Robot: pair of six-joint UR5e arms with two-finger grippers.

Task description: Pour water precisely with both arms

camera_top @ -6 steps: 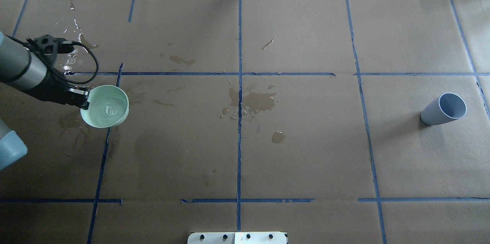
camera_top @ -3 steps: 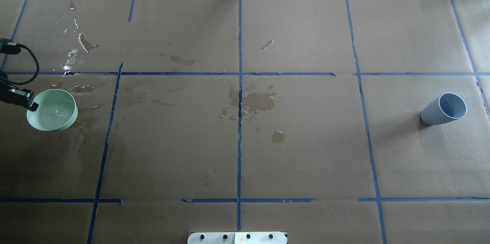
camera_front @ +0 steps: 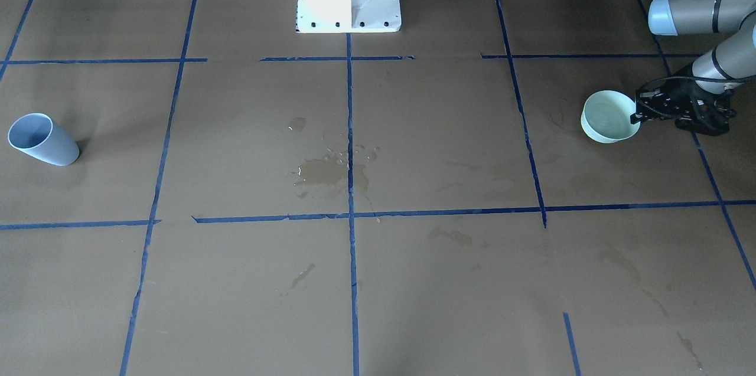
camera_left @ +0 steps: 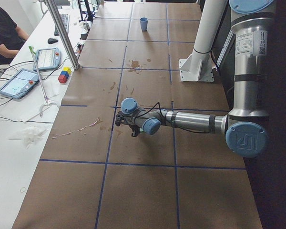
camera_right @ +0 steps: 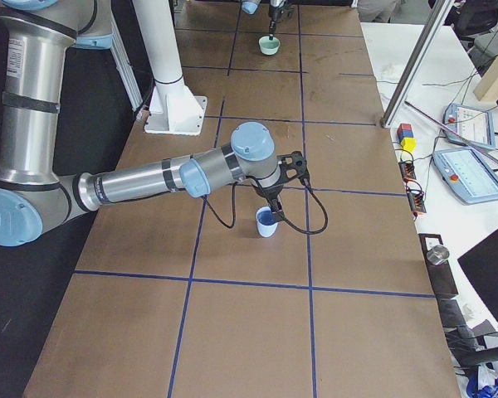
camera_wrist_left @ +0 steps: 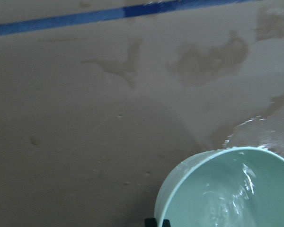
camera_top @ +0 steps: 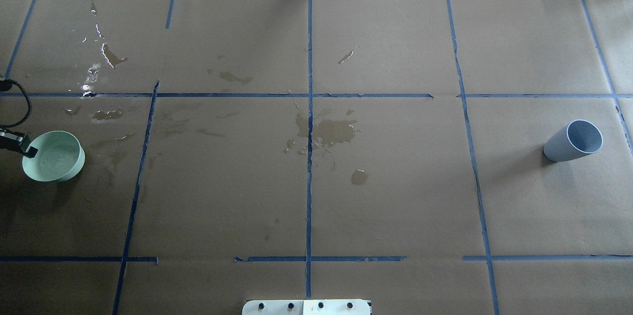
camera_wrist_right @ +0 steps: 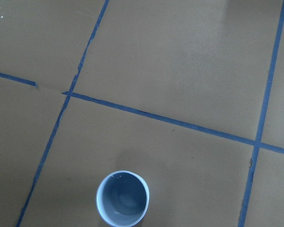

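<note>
Now: left pincer point(camera_front: 637, 111) clamps mint bowl point(camera_front: 608, 118) holding water point(camera_wrist_left: 227, 201); right pincer point(camera_right: 274, 208) above blue cup point(camera_wrist_right: 122, 198), state cannot tell.

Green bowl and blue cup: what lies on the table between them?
The overhead view shows only a water puddle near the middle, smaller wet patches and blue tape lines between the green bowl and the blue cup.

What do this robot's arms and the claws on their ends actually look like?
Both the left arm and the right arm are silver-grey metal tubes joined by rounded joints with pale blue caps. A white printed label wraps each upright tube. The left gripper and right gripper are black, two-fingered, each fed by a looping black cable.
</note>
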